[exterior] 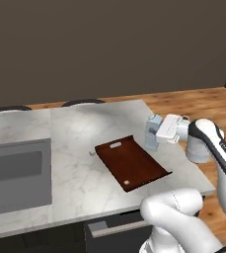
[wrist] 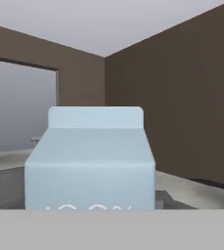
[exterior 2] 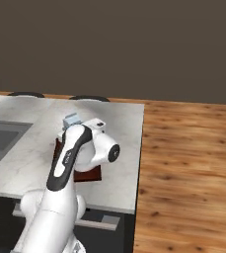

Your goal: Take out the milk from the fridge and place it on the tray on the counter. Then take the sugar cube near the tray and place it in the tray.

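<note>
- The milk (exterior: 152, 132) is out of the fridge and over the bench (exterior: 75, 163), so I judge the first fetch done; the carton sits at the end of the gripper (exterior: 156, 132), by the tray's right edge as the left base view shows it.
- In the hand view the milk (wrist: 90, 161) stands upright directly ahead, gabled top up, which suggests the jaws are clamped on its sides, set about a carton's width apart; the fingertips themselves are hidden, so the contact is a judgement.
- I cannot tell whether the carton's base rests on the bench, touches the tray or hangs just above.
- The tray (exterior: 132, 163) lies on the bench with only a small whitish piece in it, no milk yet, so placing the milk is the step left in hand.
- From the right base view the arm covers most of the tray (exterior 2: 87, 175), with the milk (exterior 2: 72, 119) peeking above the wrist.
- Farther off, a tiny white speck just beside the tray's left edge looks like the sugar cube (exterior: 91, 153); it is outside the tray, so that second move is not yet done.
</note>
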